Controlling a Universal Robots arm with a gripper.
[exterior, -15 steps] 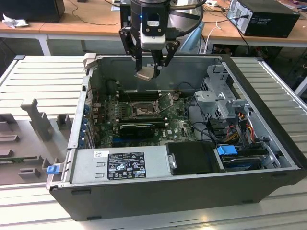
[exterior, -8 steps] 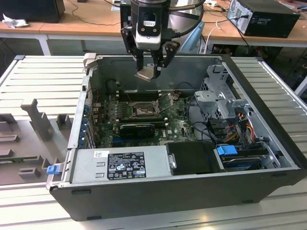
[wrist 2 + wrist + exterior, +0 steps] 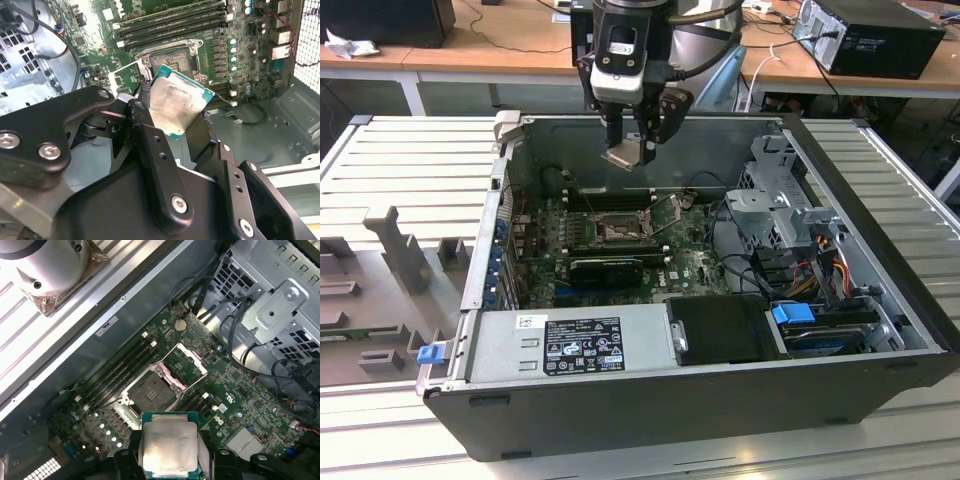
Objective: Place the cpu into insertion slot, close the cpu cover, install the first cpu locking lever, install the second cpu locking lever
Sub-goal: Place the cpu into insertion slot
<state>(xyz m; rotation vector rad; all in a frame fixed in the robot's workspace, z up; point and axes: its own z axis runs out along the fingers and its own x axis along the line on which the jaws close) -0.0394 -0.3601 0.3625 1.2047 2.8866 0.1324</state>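
Note:
My gripper (image 3: 632, 152) hangs above the open computer case, shut on the cpu (image 3: 625, 155), a flat square chip with a silver-grey face. Both wrist views show the cpu (image 3: 177, 105) (image 3: 169, 447) pinched at two opposite edges by the black fingers (image 3: 145, 107), well above the board. The insertion slot (image 3: 618, 228) (image 3: 172, 61) (image 3: 150, 392) is a square black socket with a metal rim, lying bare below the chip. The cpu cover (image 3: 186, 361) (image 3: 122, 76) stands swung open at one side of the socket.
Black memory slots (image 3: 120, 372) run beside the socket. A silver power supply (image 3: 580, 345) fills the case front, and a metal drive cage (image 3: 780, 215) with cables stands at the exterior view's right. A grey moulded tray (image 3: 380, 290) lies outside the case at the exterior view's left.

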